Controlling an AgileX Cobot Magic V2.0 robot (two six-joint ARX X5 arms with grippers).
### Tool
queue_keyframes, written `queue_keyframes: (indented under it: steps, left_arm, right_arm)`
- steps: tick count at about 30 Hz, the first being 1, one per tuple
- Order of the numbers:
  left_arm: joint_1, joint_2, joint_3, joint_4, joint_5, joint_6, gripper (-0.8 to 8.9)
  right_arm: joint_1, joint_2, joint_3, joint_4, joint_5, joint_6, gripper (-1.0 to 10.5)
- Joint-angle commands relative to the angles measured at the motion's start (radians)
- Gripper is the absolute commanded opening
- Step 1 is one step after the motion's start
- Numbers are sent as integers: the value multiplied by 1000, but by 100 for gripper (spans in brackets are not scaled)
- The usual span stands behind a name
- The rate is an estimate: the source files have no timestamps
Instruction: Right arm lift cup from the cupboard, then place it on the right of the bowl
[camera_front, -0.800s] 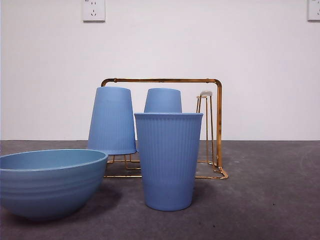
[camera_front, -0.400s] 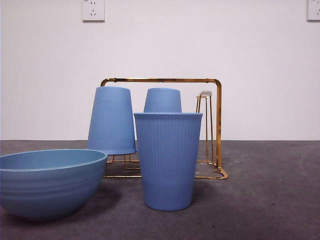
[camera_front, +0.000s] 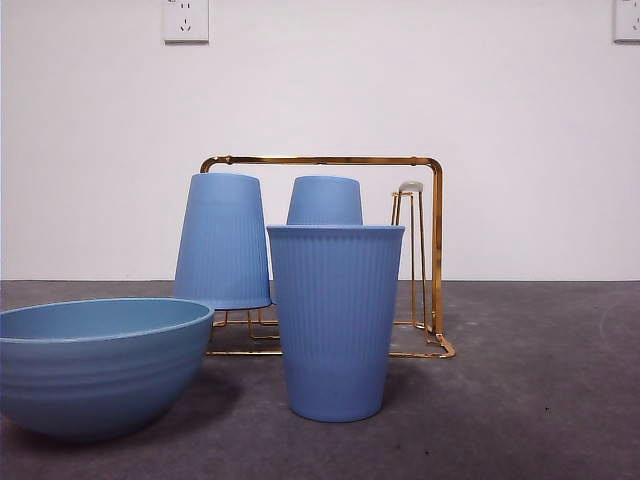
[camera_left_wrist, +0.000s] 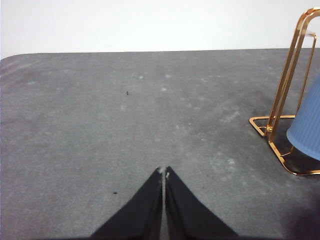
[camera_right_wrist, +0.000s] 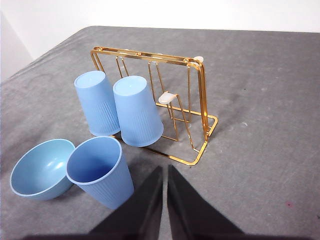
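Note:
A ribbed periwinkle cup (camera_front: 336, 320) stands upright on the table just right of the wide blue bowl (camera_front: 95, 362); both also show in the right wrist view, the cup (camera_right_wrist: 101, 171) beside the bowl (camera_right_wrist: 40, 168). Two more cups (camera_front: 223, 241) (camera_front: 325, 201) hang upside down on the gold wire cupboard (camera_front: 436, 260), seen from above in the right wrist view (camera_right_wrist: 192, 115). My right gripper (camera_right_wrist: 164, 171) is shut and empty, raised clear of the cup. My left gripper (camera_left_wrist: 164, 171) is shut and empty over bare table beside the rack's end (camera_left_wrist: 280, 110).
A free peg with a white tip (camera_front: 411, 187) stands at the rack's right end. Grey table (camera_front: 540, 400) stretches to the right of the cup. A white wall with two sockets (camera_front: 186, 20) is behind.

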Motion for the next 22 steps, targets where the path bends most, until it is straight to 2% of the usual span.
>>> queue_keyframes:
  steps: [1, 16, 19, 22]
  left_arm:
    - [1, -2, -20, -3, 2, 10, 5]
    - [1, -2, -20, -3, 2, 10, 6]
    - [1, -2, -20, -3, 2, 10, 6]
    - [1, -2, -20, -3, 2, 10, 6]
  right_arm:
    - [5, 2, 14, 11, -1, -6, 15]
    - [5, 0, 11, 16, 0, -6, 14]
    - [-33, -14, -13, 40, 7, -18, 14]
    - [-111, -61, -107, 145, 35, -58, 14]
